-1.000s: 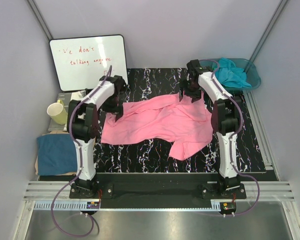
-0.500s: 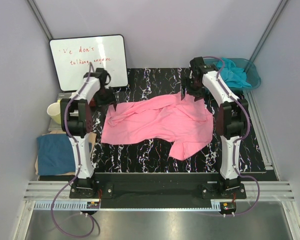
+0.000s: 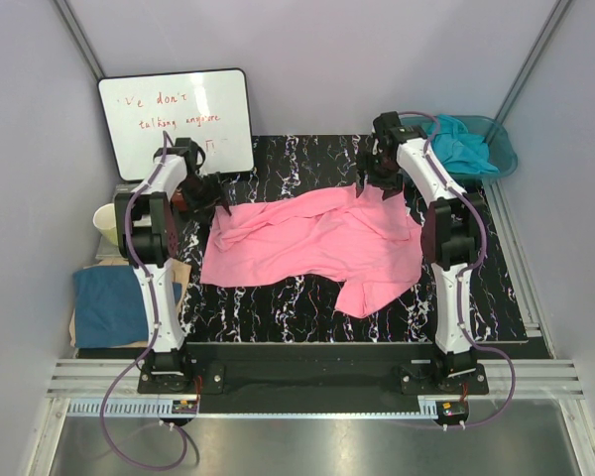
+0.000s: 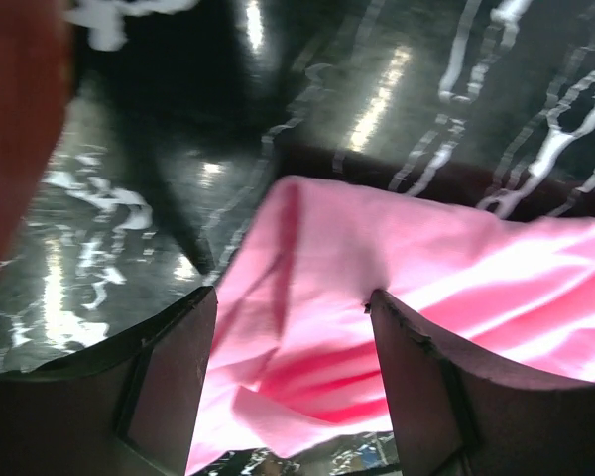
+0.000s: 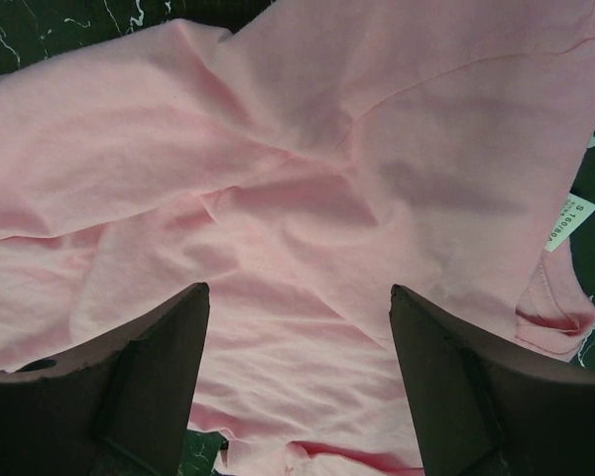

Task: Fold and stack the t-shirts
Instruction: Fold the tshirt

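The pink t-shirt (image 3: pixel 312 243) lies rumpled and spread across the middle of the tabletop (image 3: pixel 278 307), one sleeve trailing toward the near edge. My left jaws hover spread over its far left corner — cloth shows between the fingers (image 4: pixel 169 387), none of it pinched. My right jaws stand spread above its far right part, near a white label (image 5: pixel 568 223). A turquoise t-shirt (image 3: pixel 456 144) sits heaped in the teal basin (image 3: pixel 503 159) at the far right corner — a dark blue t-shirt (image 3: pixel 114 302) lies folded beyond the left edge, near a pale mug (image 3: pixel 112 223) and a whiteboard (image 3: pixel 176 119).
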{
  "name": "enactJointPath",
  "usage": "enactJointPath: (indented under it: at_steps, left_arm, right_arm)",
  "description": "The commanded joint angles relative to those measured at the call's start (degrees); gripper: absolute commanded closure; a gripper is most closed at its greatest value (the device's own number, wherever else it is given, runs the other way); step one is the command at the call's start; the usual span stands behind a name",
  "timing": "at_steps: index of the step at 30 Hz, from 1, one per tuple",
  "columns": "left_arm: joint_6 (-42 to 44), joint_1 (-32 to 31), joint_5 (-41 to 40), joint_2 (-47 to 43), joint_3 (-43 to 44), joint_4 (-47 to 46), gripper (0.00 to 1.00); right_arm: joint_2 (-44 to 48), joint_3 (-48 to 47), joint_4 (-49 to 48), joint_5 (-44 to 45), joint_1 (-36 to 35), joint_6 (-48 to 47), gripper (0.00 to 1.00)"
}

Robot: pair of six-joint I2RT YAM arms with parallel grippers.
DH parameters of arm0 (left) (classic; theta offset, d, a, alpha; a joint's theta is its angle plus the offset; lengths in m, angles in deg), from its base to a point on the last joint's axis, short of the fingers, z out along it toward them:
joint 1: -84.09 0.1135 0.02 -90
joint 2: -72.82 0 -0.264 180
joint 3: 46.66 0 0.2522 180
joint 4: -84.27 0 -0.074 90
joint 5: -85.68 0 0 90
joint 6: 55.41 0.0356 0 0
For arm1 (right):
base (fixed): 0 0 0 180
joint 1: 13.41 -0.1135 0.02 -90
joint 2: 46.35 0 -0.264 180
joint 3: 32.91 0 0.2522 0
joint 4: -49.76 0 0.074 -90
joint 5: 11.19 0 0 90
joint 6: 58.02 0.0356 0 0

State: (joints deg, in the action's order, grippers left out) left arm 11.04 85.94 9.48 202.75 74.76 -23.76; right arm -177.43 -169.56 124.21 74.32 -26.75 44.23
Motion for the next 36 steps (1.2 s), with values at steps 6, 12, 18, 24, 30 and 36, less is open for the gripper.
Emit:
enactJointPath:
  at_steps: [6,12,18,24,30,36]
  left_arm:
    - [-1.06,0.09,5.36,-0.29,1.07,-3.02,0.34]
    - [-0.53,0.17,5.8,0.06,0.8,-3.73,0.46]
    - [-0.71,0.09,5.88,2.52,2.03,-3.81,0.46]
    - [-0.09,0.26,5.8,3.4,4.48,-3.81,1.0]
    - [0.26,0.18,4.92,1.12,8.09,-3.64,1.0]
    - [0.52,0.26,5.36,-1.17,9.94,-2.67,0.88]
  right_arm:
    - [-1.01,-3.94,1.98,-2.1,0.34,0.41,0.19]
    - [-1.36,-3.76,2.07,-2.1,0.34,0.84,0.19]
    - [-1.63,-4.02,2.16,-2.01,0.34,1.11,0.19]
    - [-2.07,-4.37,2.51,-2.28,0.42,1.72,0.19]
    - [-2.33,-3.32,2.59,-2.45,0.25,2.25,0.21]
    - [-2.77,-2.88,2.42,-2.36,0.25,2.78,0.2]
